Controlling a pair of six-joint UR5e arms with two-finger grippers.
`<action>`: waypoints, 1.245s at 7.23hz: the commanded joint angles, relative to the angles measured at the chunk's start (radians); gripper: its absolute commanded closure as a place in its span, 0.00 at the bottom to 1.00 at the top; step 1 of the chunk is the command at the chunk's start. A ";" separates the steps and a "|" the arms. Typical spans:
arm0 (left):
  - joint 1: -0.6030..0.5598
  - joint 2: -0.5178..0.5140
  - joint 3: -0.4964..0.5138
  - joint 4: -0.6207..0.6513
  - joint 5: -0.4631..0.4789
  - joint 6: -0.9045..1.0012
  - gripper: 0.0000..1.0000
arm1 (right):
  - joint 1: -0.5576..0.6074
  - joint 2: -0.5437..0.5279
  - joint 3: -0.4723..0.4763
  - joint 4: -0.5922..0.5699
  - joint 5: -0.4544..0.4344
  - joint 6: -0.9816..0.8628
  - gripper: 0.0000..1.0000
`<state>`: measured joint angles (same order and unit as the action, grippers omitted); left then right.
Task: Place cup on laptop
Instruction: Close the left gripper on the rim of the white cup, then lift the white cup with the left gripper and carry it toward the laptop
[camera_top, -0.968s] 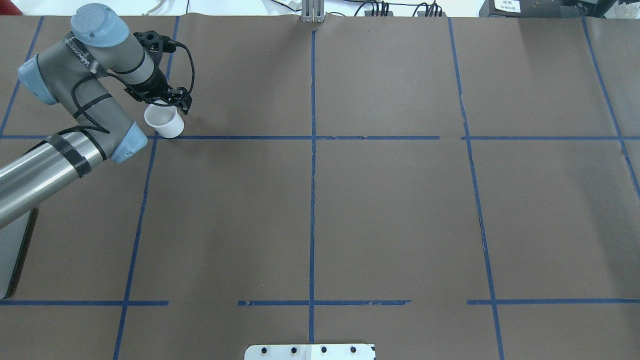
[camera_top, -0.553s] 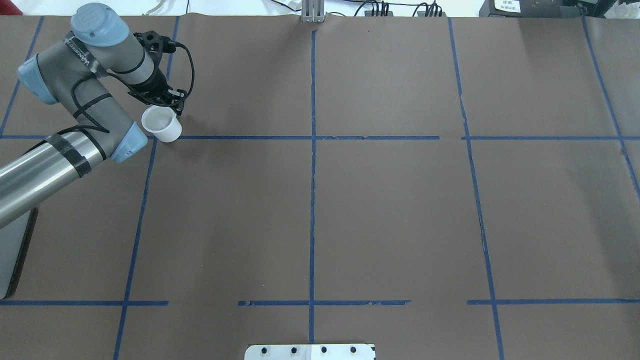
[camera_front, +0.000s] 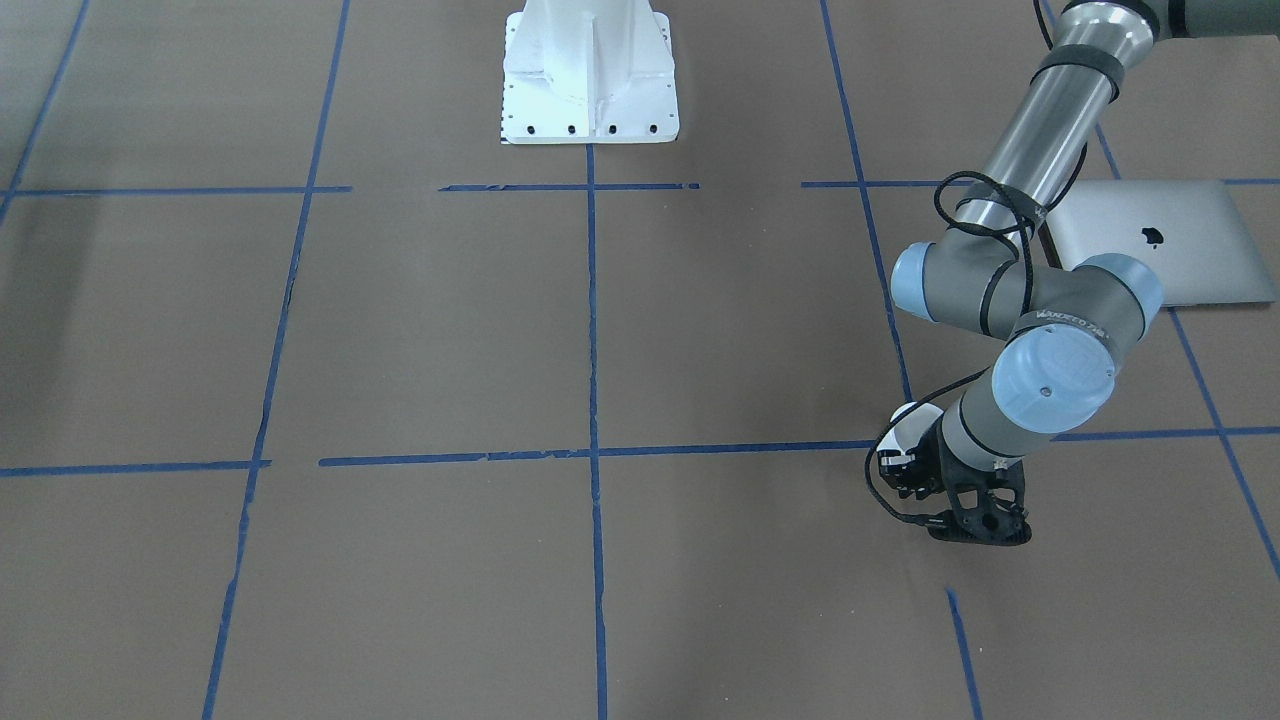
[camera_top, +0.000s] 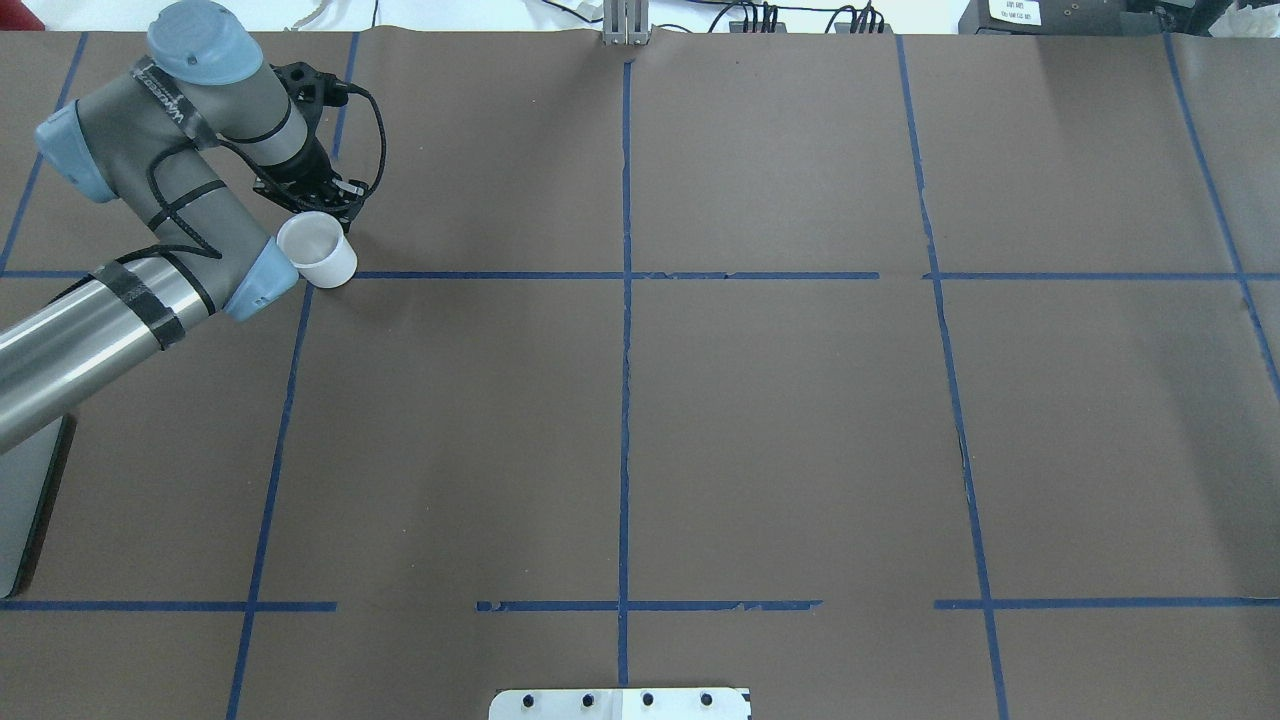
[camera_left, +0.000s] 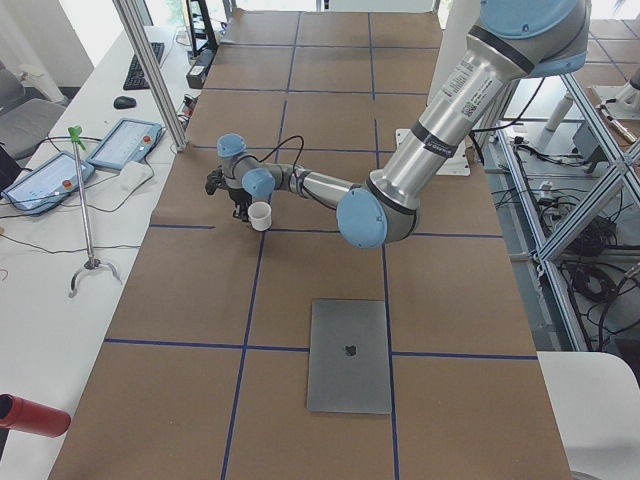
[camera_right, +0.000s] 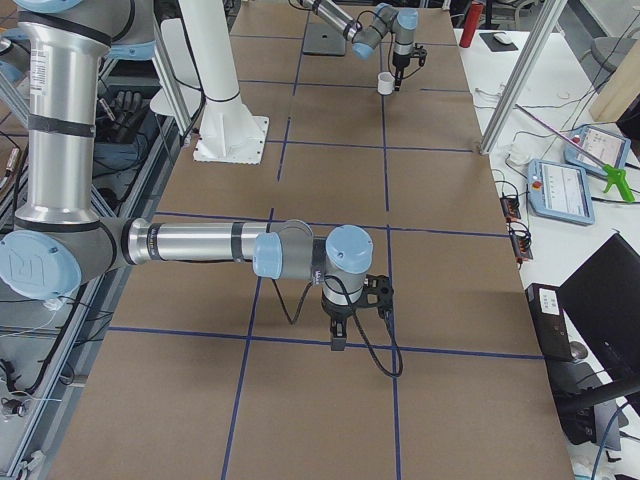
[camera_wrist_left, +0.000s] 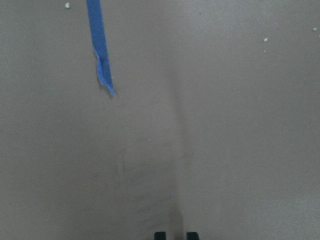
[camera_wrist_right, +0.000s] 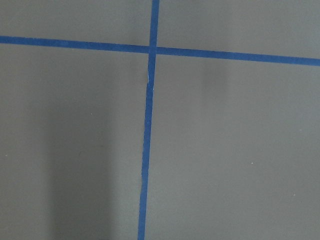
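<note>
The overhead view's left edge cuts off the laptop (camera_top: 18, 500), its far end under the left arm (camera_top: 60, 340). From the front, the left gripper (camera_front: 900, 475) hides most of the cup (camera_front: 915, 413) (handle not discernible). The left wrist view's bottom edge crops its fingertips (camera_wrist_left: 160, 235).

Bright, even overhead light casts soft shadows on the table (camera_top: 800, 400); the left wrist view is slightly blurred.
</note>
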<state>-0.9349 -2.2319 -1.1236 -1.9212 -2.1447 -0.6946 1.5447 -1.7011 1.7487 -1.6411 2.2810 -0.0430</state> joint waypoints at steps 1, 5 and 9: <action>-0.036 0.008 -0.065 0.105 -0.088 0.003 1.00 | 0.000 0.000 0.000 0.001 0.000 0.000 0.00; -0.213 0.200 -0.307 0.131 -0.087 0.148 1.00 | 0.000 0.000 0.000 0.001 0.000 0.000 0.00; -0.286 0.628 -0.527 0.097 -0.089 0.391 1.00 | 0.000 0.000 0.000 0.001 0.000 0.000 0.00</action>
<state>-1.2118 -1.7373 -1.5918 -1.8070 -2.2326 -0.3411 1.5447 -1.7012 1.7487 -1.6406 2.2811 -0.0429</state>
